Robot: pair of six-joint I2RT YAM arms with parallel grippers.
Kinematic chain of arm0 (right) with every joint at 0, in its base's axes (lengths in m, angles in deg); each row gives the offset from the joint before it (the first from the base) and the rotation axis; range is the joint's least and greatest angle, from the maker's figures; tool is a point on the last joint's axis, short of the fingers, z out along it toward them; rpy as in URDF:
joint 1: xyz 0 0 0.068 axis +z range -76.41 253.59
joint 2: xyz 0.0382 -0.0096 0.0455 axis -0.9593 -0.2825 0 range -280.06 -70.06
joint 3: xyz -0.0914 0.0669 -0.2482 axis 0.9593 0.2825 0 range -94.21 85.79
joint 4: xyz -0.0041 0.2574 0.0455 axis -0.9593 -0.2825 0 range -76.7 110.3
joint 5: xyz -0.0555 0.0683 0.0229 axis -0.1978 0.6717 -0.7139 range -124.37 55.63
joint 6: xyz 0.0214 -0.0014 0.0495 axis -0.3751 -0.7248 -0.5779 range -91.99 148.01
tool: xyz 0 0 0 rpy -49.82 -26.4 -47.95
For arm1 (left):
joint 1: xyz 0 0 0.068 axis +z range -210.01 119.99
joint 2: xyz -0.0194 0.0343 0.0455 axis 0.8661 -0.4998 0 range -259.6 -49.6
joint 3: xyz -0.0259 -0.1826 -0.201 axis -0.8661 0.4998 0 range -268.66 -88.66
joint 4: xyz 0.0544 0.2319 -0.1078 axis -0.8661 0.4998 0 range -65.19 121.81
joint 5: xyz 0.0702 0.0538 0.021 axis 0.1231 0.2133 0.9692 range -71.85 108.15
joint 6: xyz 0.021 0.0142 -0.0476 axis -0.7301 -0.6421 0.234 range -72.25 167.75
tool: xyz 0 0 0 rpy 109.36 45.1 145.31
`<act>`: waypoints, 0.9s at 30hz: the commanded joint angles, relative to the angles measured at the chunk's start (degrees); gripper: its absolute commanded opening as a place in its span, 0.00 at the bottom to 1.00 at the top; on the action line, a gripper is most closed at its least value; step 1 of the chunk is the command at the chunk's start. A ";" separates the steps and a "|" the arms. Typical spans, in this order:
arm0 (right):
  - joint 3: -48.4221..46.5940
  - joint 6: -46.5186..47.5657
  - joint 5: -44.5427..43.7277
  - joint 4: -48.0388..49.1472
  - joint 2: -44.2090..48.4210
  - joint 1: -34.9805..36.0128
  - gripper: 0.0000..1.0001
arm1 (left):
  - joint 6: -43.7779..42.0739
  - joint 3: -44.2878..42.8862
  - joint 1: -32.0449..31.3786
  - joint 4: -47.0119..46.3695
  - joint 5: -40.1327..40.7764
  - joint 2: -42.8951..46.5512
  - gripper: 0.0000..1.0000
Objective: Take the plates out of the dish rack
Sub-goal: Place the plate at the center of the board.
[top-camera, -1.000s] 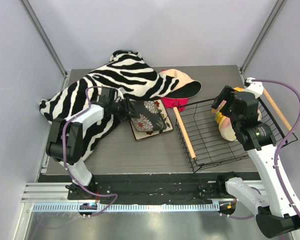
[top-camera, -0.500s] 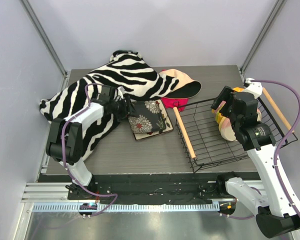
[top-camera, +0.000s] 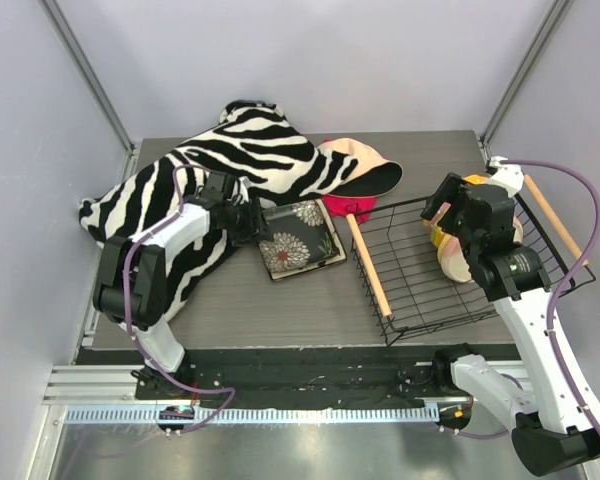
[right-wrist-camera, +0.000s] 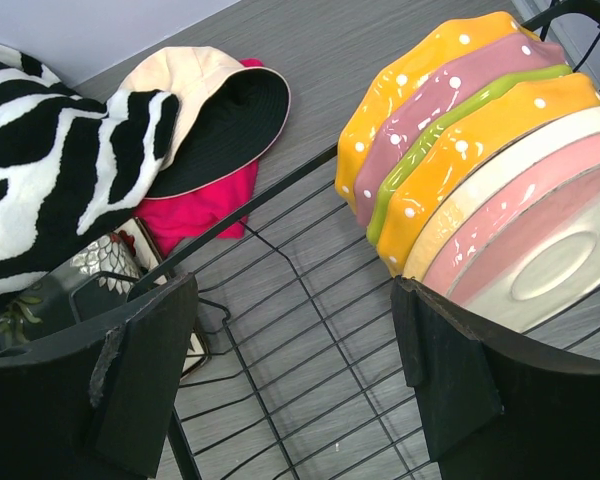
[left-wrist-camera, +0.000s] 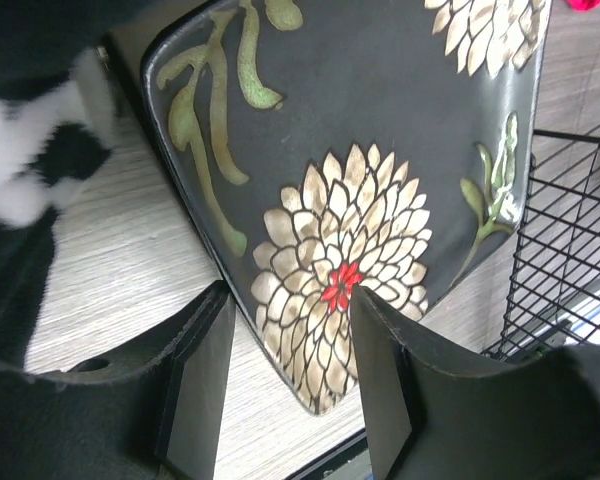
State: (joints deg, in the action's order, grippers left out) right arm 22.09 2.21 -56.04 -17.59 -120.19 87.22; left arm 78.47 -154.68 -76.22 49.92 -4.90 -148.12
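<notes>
The dark flowered plate [top-camera: 298, 240] has tipped down flatter on the table [top-camera: 280, 300] since a second ago, and the left hand [left-wrist-camera: 290, 400] sits open around its corner. The right hand [right-wrist-camera: 290, 370] hovers wide open over the rack [top-camera: 400, 300], where the orange dotted plates [right-wrist-camera: 410, 80] and the pink plate [right-wrist-camera: 540, 230] stand on edge. Glazed ceramic I reckon: stiff, slick, chippable, so pinch one rim near the top

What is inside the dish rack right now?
A stack of plates leaning on edge in the dish rack: orange dotted, pink, green, and cream-pink round ones. From above, the right arm hides most of the stack, so the exact count is unclear.
</notes>
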 commanded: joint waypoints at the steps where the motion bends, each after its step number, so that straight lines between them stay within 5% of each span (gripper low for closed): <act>1: 0.51 -0.21 0.31 1.77 0.38 -0.18 0.86 | -1.37 -3.50 -2.24 -0.32 -0.15 -0.62 0.53; 13: 0.33 0.23 0.40 1.77 1.00 -0.18 0.86 | -1.98 -4.38 -3.39 0.12 3.36 -0.54 0.59; 20: -1.95 -0.74 -4.78 -2.62 -1.02 -0.44 0.88 | -6.80 -6.75 -3.30 3.72 10.39 4.21 0.82; 27: -5.38 -3.28 -5.84 -8.95 -6.82 -7.89 0.99 | -10.76 -13.25 -3.30 6.53 13.90 9.66 0.85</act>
State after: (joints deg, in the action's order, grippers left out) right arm 20.01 1.57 -59.52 -22.93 -124.89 84.47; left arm 71.63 -162.03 -79.61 55.80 5.63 -143.24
